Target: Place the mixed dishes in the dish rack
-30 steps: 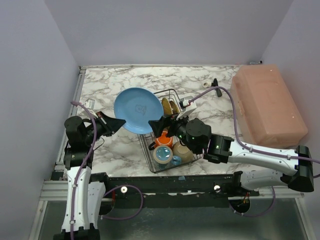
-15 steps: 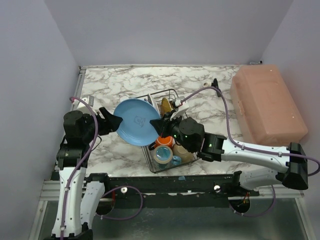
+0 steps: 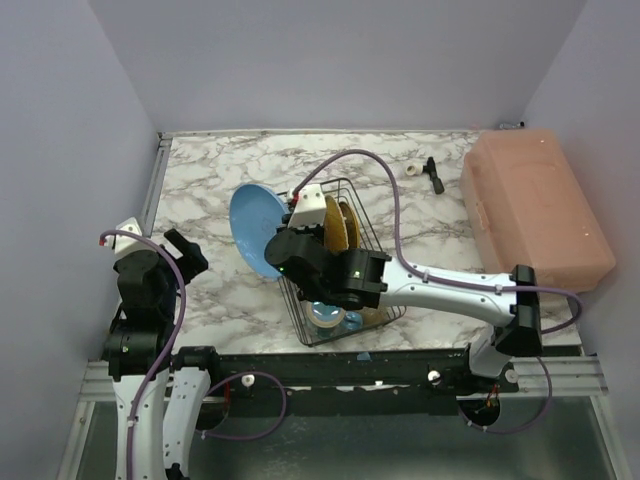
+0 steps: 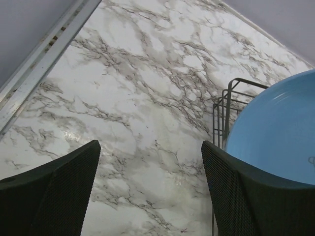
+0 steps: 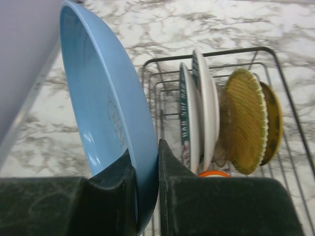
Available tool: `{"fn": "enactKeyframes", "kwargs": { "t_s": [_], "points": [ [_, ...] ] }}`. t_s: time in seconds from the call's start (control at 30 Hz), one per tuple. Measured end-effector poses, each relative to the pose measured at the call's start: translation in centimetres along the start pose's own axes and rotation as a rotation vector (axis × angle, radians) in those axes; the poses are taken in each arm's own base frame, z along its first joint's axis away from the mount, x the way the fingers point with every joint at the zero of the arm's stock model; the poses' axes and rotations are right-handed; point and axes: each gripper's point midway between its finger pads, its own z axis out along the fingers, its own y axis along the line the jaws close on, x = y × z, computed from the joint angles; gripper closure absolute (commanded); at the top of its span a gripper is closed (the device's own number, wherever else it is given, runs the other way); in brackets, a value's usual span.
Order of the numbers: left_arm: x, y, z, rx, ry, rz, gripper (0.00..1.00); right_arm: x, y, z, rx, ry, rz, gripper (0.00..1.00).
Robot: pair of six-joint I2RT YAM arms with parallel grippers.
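Observation:
My right gripper (image 5: 146, 191) is shut on the lower rim of the blue plate (image 5: 108, 113), which stands on edge and tilts left. In the top view the blue plate (image 3: 252, 222) hangs just left of the dish rack (image 3: 368, 222), with the right gripper (image 3: 281, 256) at its right edge. The black wire dish rack (image 5: 206, 53) holds a green-rimmed white plate (image 5: 186, 123), another white plate (image 5: 206, 108), a yellow plate (image 5: 246, 128), a small yellow plate (image 5: 273, 123) and an orange mug (image 5: 214, 173). A blue mug (image 3: 325, 312) sits at the rack's near end. My left gripper (image 4: 150, 187) is open and empty over the marble, left of the plate.
A large pink box (image 3: 535, 210) fills the right side of the table. A small black tool (image 3: 433, 172) lies at the back, left of the box. A metal rail (image 4: 44, 49) runs along the table's left edge. Marble top (image 3: 210, 170) lies behind and left of the rack.
The left gripper opened, let go of the blue plate and drew back to the left. The right gripper shut on the plate's rim and now holds it alone, more upright.

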Motion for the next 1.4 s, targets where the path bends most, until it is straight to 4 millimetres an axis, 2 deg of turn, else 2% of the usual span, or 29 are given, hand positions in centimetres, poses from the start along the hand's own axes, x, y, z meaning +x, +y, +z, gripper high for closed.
{"fn": "enactKeyframes", "kwargs": {
  "t_s": [0.03,0.17,0.3,0.5,0.73,1.13,1.23,1.4],
  "points": [
    [0.0,0.3,0.0,-0.017,-0.002,0.0,0.05,0.3,-0.4,0.4,0.043,0.003,-0.027,1.0],
    [-0.2,1.0,0.0,-0.059,-0.016,-0.005,0.05,1.9,-2.3,1.3,0.192,0.019,-0.16,1.0],
    [-0.2,1.3,-0.1,-0.07,-0.023,-0.006,0.05,2.6,-3.3,1.7,0.282,0.023,-0.274,1.0],
    [-0.1,1.2,0.0,-0.067,-0.019,-0.003,0.06,2.9,-2.8,2.9,0.374,0.016,-0.389,0.99],
    [0.0,1.3,0.0,-0.067,-0.017,-0.002,0.06,4.6,-2.3,4.5,0.455,0.009,-0.496,1.0],
    [0.1,1.3,0.0,-0.068,-0.016,0.0,0.06,3.9,-3.0,4.2,0.486,-0.017,-0.544,0.99],
    [0.1,1.3,0.0,-0.068,-0.016,0.0,0.07,4.5,-3.9,4.1,0.492,-0.001,-0.602,0.99],
    [0.1,1.3,0.0,-0.068,-0.016,0.0,0.07,4.8,-3.7,4.2,0.487,-0.001,-0.612,0.99]
  ]
}}
